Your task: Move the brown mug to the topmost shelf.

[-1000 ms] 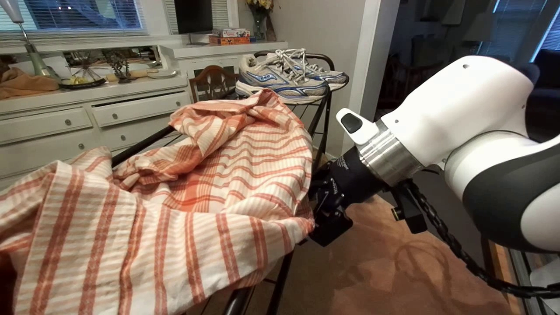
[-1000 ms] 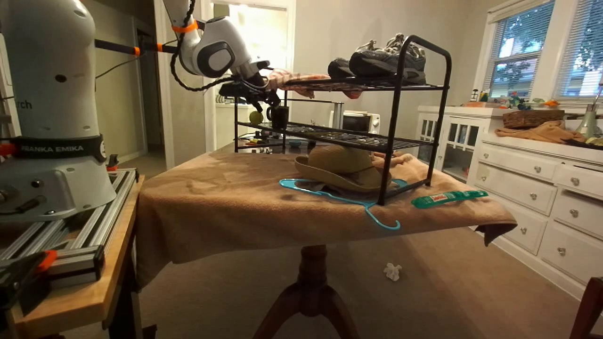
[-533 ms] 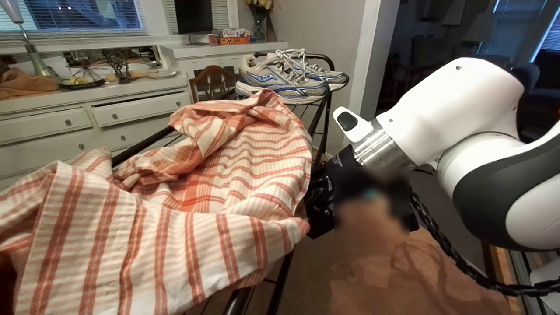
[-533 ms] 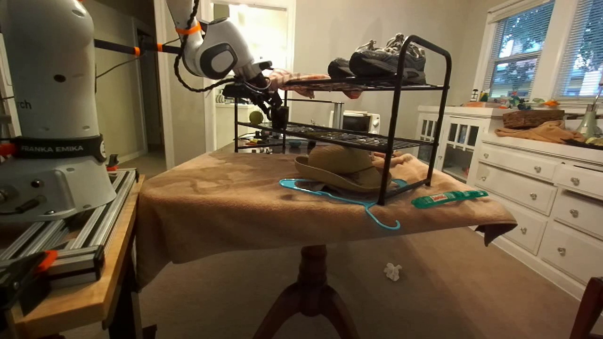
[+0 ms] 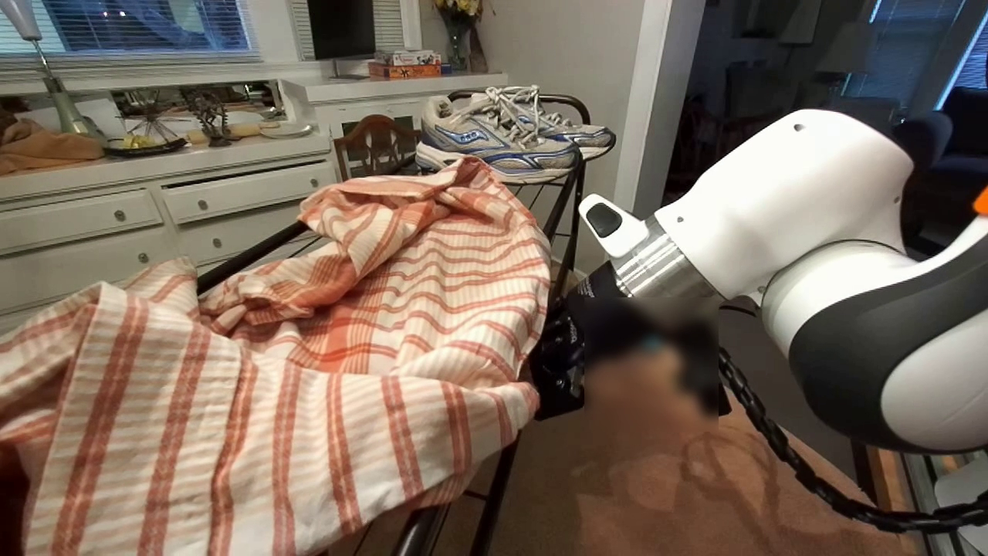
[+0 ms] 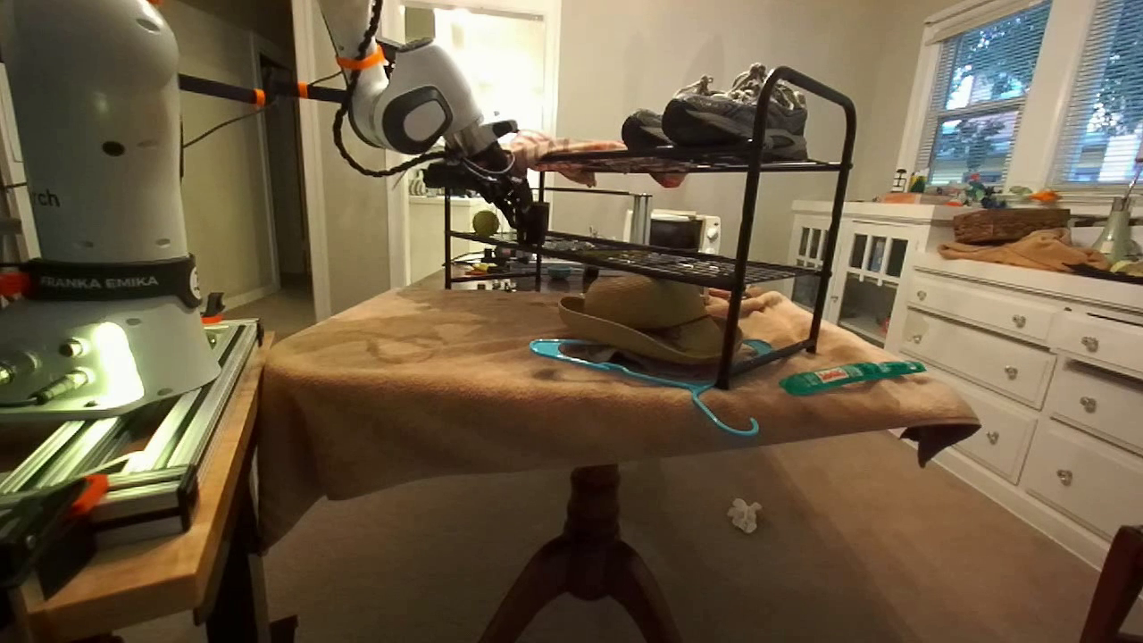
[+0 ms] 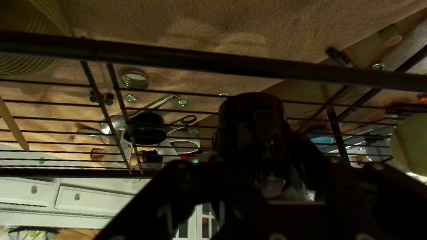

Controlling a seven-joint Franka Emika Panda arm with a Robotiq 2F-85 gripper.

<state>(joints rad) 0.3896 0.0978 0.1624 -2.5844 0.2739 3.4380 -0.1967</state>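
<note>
In an exterior view, the gripper (image 6: 518, 214) and the brown mug (image 6: 538, 223) are both so dark that we can hardly see where one stops. In an exterior view, a blur beside the striped cloth (image 5: 432, 309) covers part of the gripper, and the mug is hidden from us there. In the wrist view, a round green thing (image 7: 408, 146) near the gripper is cut off at the edge. Through the middle shelf (image 7: 166, 55) we see a heap of small things (image 7: 145, 130), too dim to name.

We see fingers (image 7: 191, 176) on both sides of the mug, but we cannot tell if the gripper pinches it or stands loose around it. The mug is upright at the gripper's tips, by the end of the middle shelf. We cannot tell if it sits on the wires.

The top shelf (image 6: 705, 165) is higher than the gripper's tips, and the cloth and shoes (image 5: 502, 147) lie on it. Lower than the gripper, a hat (image 6: 638, 308), a blue hanger (image 6: 699, 388) and a green packet (image 6: 853, 378) lie on a brown blanket (image 6: 402, 393). White drawers (image 6: 1009, 321) stand well apart from the gripper.
</note>
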